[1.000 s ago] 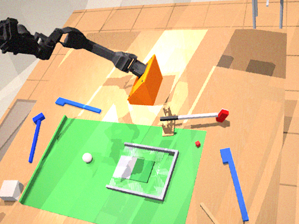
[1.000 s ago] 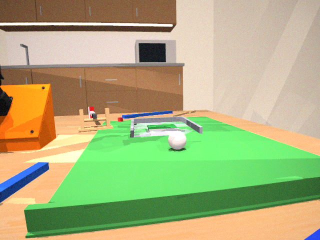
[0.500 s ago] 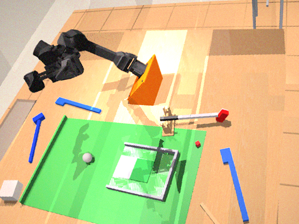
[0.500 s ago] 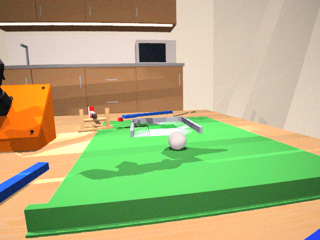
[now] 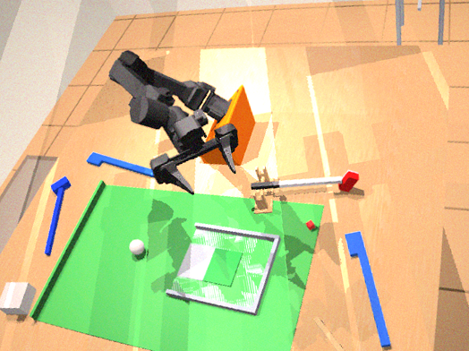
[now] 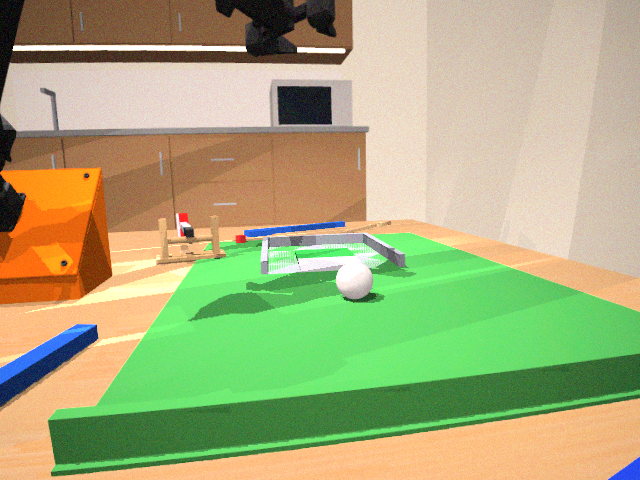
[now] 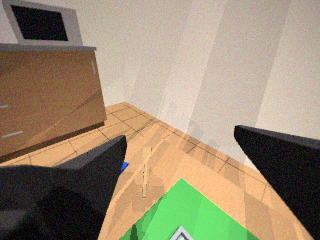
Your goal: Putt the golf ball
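The red putter (image 5: 308, 181) (image 6: 184, 226) rests across a small wooden stand (image 5: 264, 203) (image 6: 163, 242), its black grip over the stand and its red head out to the right in the top view. The white golf ball (image 5: 136, 247) (image 6: 354, 280) sits on the green mat (image 5: 94, 310) (image 6: 439, 341), in front of the ramp (image 5: 193, 262) (image 6: 323, 264). The ramp leads up to the raised green (image 5: 223, 266) (image 6: 325, 253), which has a grey border (image 5: 267, 275) around three sides. My gripper (image 5: 213, 182) (image 7: 179, 135) is open and empty, high above the table, left of the putter's grip in the top view.
An orange wedge (image 5: 243, 129) (image 6: 46, 222) stands by the arm. Blue clubs (image 5: 127, 166) (image 5: 53, 219) (image 5: 371, 289) lie around the mat. A small red cube (image 5: 310, 225) (image 6: 240, 238) sits near the mat's corner. A white block (image 5: 15, 299) stands beside the mat's green wall (image 5: 69, 249).
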